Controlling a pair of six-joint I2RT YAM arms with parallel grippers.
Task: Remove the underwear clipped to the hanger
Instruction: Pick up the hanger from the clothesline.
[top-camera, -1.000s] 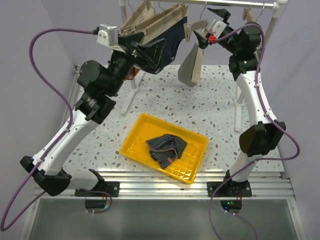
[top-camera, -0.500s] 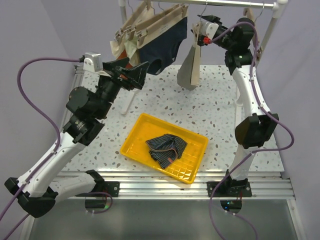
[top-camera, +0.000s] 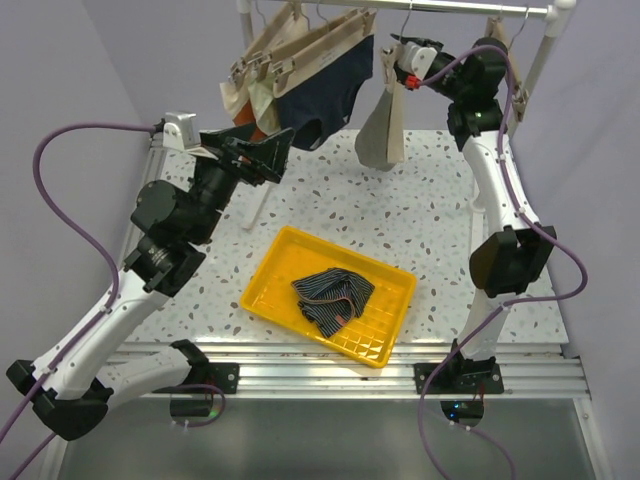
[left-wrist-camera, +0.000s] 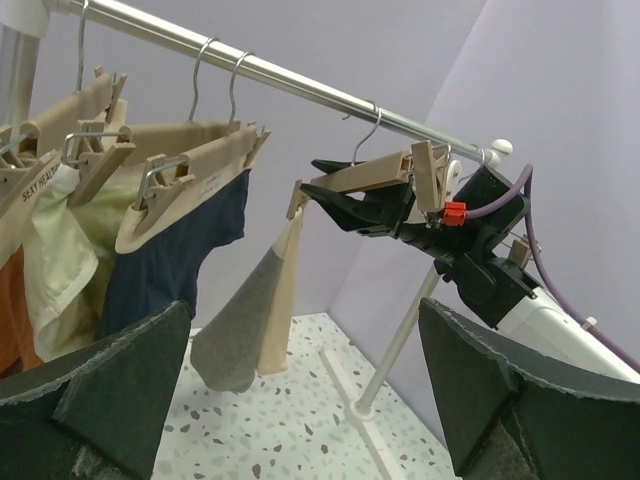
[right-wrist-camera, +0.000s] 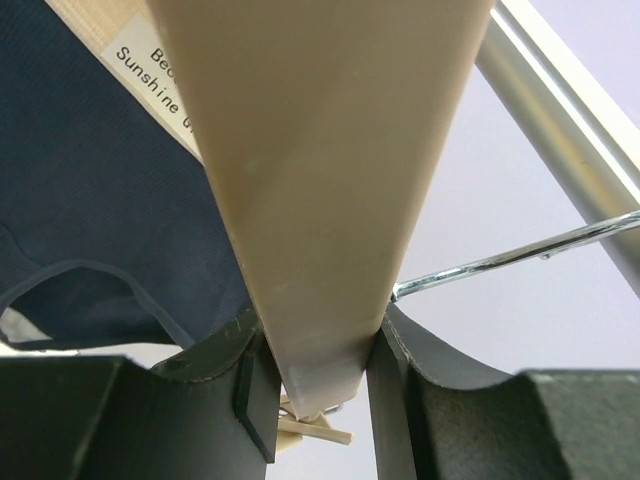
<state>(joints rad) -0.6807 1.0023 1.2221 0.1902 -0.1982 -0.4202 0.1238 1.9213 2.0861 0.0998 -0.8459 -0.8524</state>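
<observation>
The right fingers (left-wrist-camera: 345, 192) are pinching the beige hanger (left-wrist-camera: 385, 172), whose grey brief (top-camera: 381, 130) is hanging straight down from 1 clip, while the left fingers (top-camera: 268, 152), spread wide and empty, are hovering just left of and below it, nearer.

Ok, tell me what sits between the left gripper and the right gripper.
In the left wrist view, past the open left gripper, the grey briefs hang from one clip of the hanger that the right gripper pinches; otherwise open air.
</observation>
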